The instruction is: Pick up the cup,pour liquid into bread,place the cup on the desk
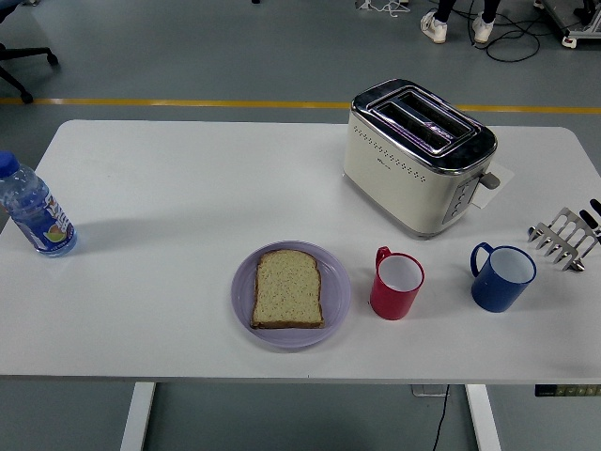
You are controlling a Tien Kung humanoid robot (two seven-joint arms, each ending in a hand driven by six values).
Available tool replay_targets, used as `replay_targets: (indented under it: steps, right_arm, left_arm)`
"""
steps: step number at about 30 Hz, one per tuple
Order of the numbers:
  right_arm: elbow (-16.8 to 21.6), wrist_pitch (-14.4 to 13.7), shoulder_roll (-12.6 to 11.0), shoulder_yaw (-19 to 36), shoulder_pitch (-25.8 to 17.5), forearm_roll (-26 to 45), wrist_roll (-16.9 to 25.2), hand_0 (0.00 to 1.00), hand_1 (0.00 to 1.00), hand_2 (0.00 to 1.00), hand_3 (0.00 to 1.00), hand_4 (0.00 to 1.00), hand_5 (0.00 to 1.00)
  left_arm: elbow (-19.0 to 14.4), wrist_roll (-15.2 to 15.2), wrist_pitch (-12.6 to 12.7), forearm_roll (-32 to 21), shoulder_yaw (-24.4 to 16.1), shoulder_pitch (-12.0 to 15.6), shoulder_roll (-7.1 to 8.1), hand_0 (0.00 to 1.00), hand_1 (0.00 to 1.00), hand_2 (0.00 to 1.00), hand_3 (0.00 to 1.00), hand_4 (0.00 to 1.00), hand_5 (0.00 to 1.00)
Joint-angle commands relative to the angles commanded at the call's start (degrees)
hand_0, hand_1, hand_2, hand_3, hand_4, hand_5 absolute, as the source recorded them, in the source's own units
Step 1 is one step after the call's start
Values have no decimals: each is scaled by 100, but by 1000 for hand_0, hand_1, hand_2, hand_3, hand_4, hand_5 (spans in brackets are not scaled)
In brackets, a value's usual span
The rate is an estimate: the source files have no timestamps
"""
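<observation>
A red cup point(396, 285) with its handle at the upper left stands upright on the white table, just right of a lilac plate point(337, 299). A slice of bread point(288, 288) lies flat on that plate. A blue cup point(502, 277) stands upright further right, handle to the left. Only the fingertips of the right robot hand are in view, at the right edge.
A cream and chrome toaster point(418, 153) stands behind the cups. A metal toast rack point(565, 238) sits at the right edge. A water bottle point(35, 210) stands at the left edge. A person's feet point(456, 26) show at the top, beyond the table.
</observation>
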Motion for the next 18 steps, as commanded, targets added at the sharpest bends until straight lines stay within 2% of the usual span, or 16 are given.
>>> replay_targets:
  steps: [18]
  right_arm:
    - [-10,-4,21,-32,7,2,5,641,536,627,624,566,346]
  left_arm:
    - [2,2,-3,10,-24,-19,0,643,663,684,523,248,856]
